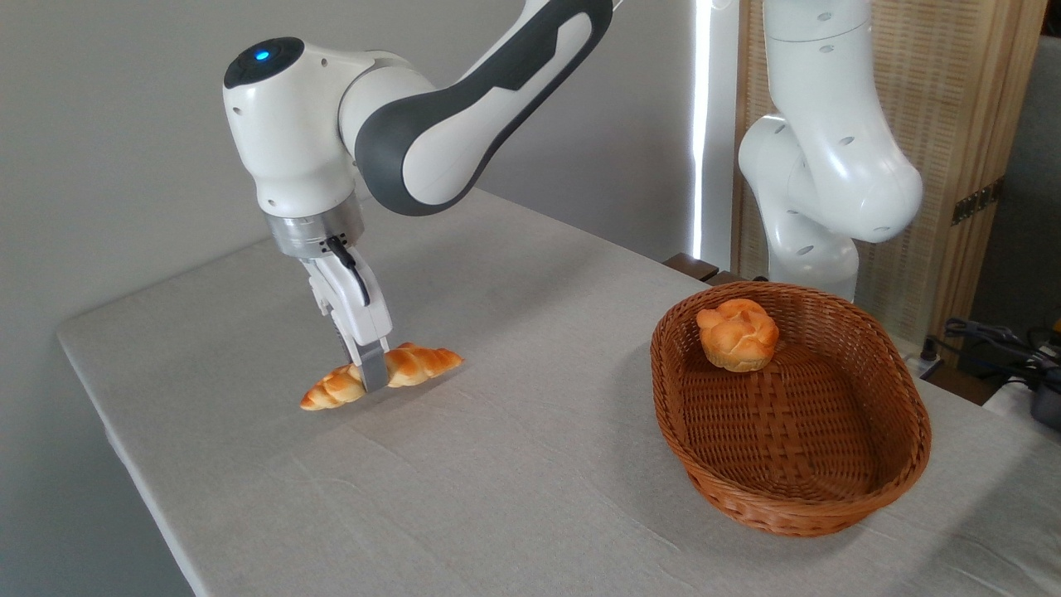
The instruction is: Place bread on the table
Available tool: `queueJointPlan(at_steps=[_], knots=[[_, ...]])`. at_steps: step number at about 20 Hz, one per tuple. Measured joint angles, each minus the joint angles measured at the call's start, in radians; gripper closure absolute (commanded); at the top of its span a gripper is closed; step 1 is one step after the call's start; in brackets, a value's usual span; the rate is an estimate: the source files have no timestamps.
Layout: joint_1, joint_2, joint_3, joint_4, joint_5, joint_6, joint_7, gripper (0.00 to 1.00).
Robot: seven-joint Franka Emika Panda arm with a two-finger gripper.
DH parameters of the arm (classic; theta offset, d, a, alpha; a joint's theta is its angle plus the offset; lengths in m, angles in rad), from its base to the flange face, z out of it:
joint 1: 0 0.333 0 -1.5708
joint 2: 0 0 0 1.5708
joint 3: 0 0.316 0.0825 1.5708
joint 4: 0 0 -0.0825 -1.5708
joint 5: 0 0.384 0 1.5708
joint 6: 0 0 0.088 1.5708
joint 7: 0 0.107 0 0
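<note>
The bread (pixel 414 364), a long braided golden-orange loaf, lies across the left part of the light grey table (pixel 514 464). Its lower edge looks level with the cloth, and a shadow sits right under it. My gripper (pixel 372 373) comes straight down on the loaf's middle. The near finger (pixel 373 369) covers the loaf's front side, and the far finger is hidden behind the loaf. The fingers appear shut on the bread.
A brown oval wicker basket (pixel 895 448) stands on the right side of the table with a small round knotted bun (pixel 738 333) inside at its far end. The arm's white base (pixel 816 166) rises behind the basket. The table's left edge (pixel 124 448) is near the gripper.
</note>
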Motion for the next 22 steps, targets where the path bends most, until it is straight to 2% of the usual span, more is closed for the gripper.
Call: queueJointPlan(at_steps=[14, 16, 18, 20, 22], knots=[[0.007, -0.018, 0.0, 0.021, 0.001, 0.0, -0.01, 0.0], [0.029, -0.057, 0.001, 0.031, 0.002, -0.002, -0.012, 0.0], [0.075, -0.115, -0.006, 0.036, 0.01, -0.038, -0.012, 0.0], [0.123, -0.192, -0.009, 0.038, 0.05, -0.123, -0.01, 0.0], [0.138, -0.234, -0.01, 0.045, 0.102, -0.192, -0.01, 0.0]])
